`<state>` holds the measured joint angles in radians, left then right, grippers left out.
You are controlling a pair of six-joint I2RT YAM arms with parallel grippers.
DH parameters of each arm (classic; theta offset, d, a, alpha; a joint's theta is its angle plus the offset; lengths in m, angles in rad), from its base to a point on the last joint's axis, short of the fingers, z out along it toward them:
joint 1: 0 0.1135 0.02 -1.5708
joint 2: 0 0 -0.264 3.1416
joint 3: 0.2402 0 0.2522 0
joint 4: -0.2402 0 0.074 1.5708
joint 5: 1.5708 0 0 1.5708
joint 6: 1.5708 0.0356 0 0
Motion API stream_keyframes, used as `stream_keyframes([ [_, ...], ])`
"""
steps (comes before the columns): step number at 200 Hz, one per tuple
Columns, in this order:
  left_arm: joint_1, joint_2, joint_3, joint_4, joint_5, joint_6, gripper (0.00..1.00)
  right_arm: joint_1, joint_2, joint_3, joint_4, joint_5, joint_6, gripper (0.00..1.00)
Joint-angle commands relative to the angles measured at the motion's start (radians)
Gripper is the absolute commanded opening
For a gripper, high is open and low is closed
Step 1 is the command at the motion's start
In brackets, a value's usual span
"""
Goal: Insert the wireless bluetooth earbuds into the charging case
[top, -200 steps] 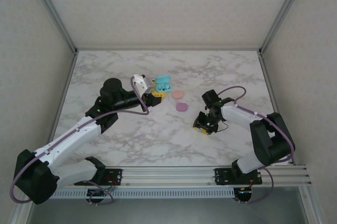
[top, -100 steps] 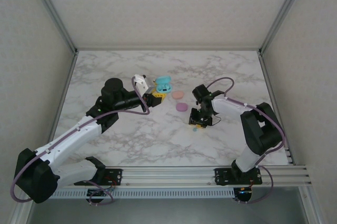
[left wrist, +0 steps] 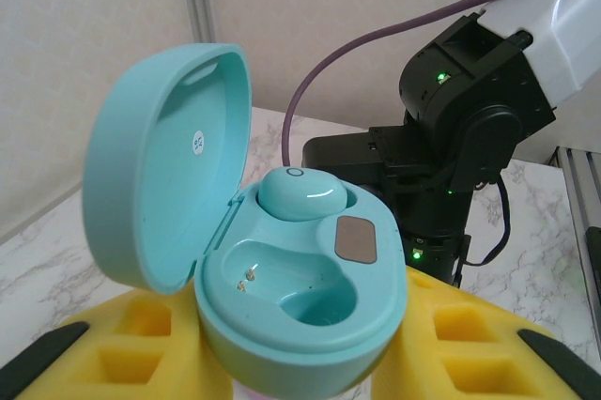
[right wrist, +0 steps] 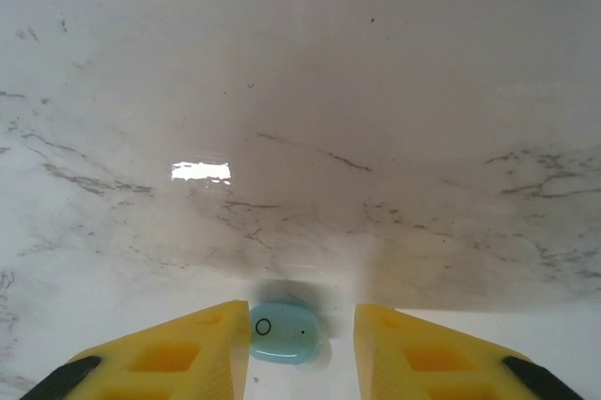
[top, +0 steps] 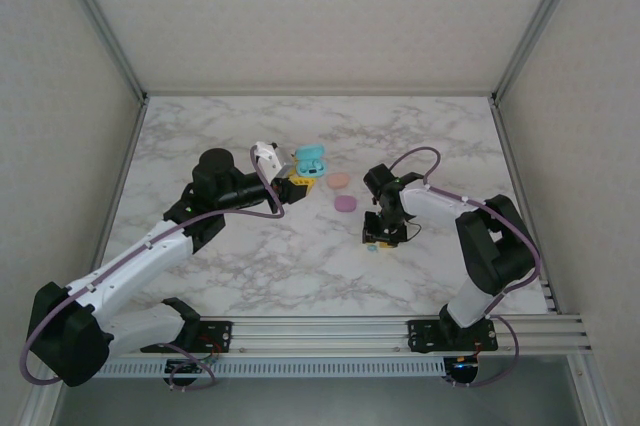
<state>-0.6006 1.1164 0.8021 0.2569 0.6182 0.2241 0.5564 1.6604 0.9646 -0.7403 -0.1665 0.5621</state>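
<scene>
My left gripper is shut on the teal charging case, also the teal charging case at centre table, held with its lid open. One teal earbud sits in the far socket; the near socket is bare. A second teal earbud lies on the marble between the yellow fingers of my right gripper. This gripper is open: the bud touches the left finger and a gap stays on its right. From above, the right gripper points down, right of centre.
A closed pink oval case and a closed purple one lie between the two grippers. The marble table is walled on three sides. The right arm's black wrist stands close behind the held case.
My right gripper has barely moved across the table and straddles the teal earbud. The left arm with the open case has stayed put.
</scene>
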Motion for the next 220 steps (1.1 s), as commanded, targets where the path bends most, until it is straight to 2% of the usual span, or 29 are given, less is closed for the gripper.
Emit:
stream_keyframes([
  [1,-0.011,-0.007,0.018,-0.003,-0.005,0.001,0.29,0.020,-0.024,-0.023,0.000,-0.065,-0.006,0.38],
  [21,-0.010,-0.009,0.012,0.004,-0.007,0.001,0.29,0.025,-0.034,-0.038,0.042,-0.128,-0.004,0.38],
  [69,-0.010,-0.017,0.011,-0.004,-0.006,0.003,0.29,0.053,-0.047,-0.033,0.036,-0.178,0.014,0.39],
  [148,-0.010,-0.026,0.006,-0.002,-0.004,0.000,0.29,0.107,-0.069,-0.017,-0.028,-0.136,0.029,0.38],
  [182,-0.011,-0.034,0.006,-0.005,-0.006,-0.001,0.29,0.115,-0.079,0.043,-0.095,-0.058,-0.037,0.38],
  [220,-0.010,-0.057,-0.002,-0.013,-0.020,0.004,0.29,0.118,-0.052,0.089,-0.113,-0.038,-0.206,0.37],
])
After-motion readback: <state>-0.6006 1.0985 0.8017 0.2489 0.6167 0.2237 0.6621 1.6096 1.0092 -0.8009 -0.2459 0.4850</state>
